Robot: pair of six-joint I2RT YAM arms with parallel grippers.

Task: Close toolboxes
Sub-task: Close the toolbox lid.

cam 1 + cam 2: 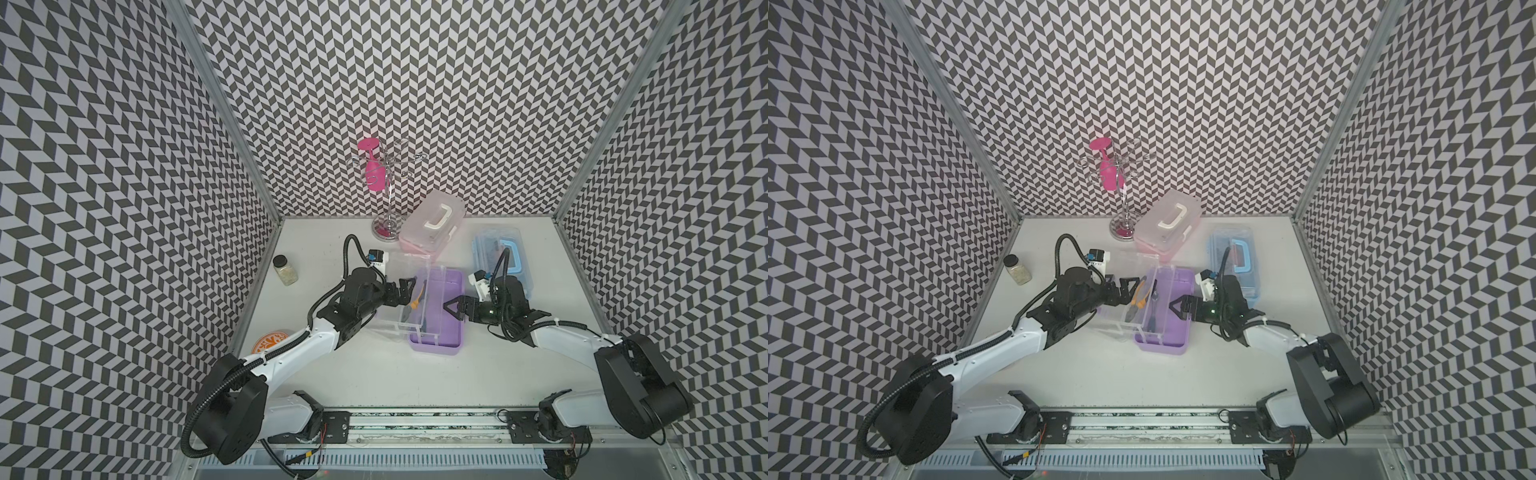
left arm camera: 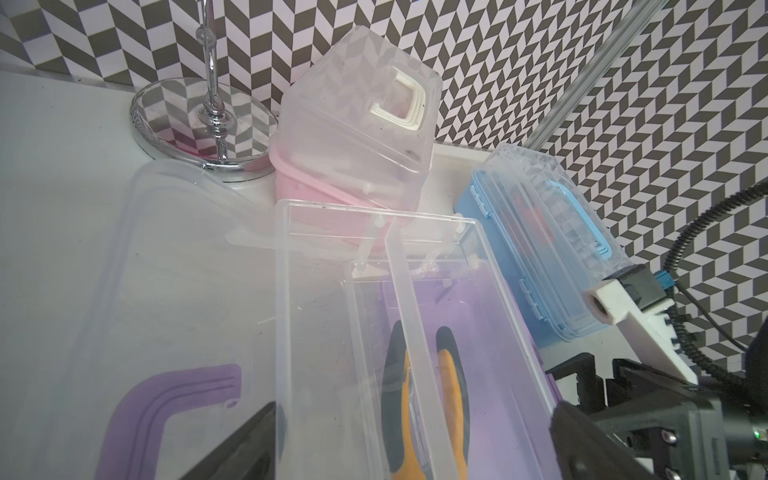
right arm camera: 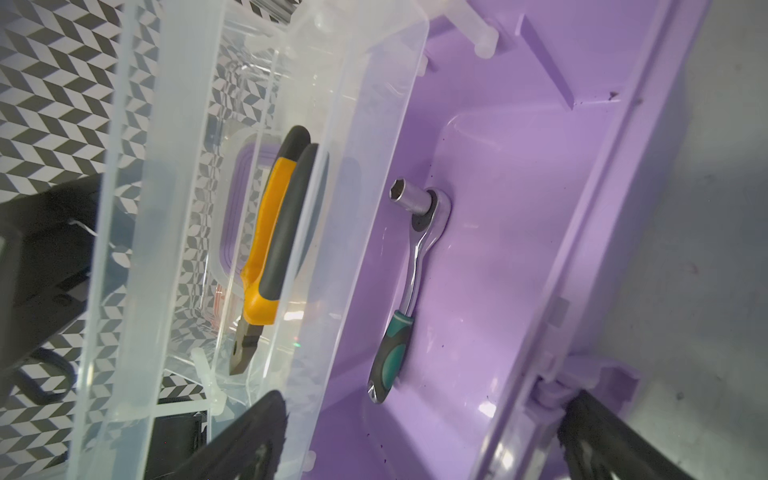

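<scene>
Right pincer (image 1: pixel 451 309) spread over glossy purple rectangular toolbox (image 1: pixel 446 337) (open); left pincer (image 1: pixel 405 289) straddles its clear tray (image 2: pixel 332 316), grip unclear.

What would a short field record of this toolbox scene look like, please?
open box: purple plastic toolbox, clear plastic lid folded back
raised tray: clear plastic tray holding orange-and-black-handled pliers
in purple base: steel ratchet wrench with green-black grip
lids down: pink plastic toolbox; light blue plastic toolbox
left end effector: jaws flank the tray, grip unclear
right end effector: open, at the purple rim
</scene>
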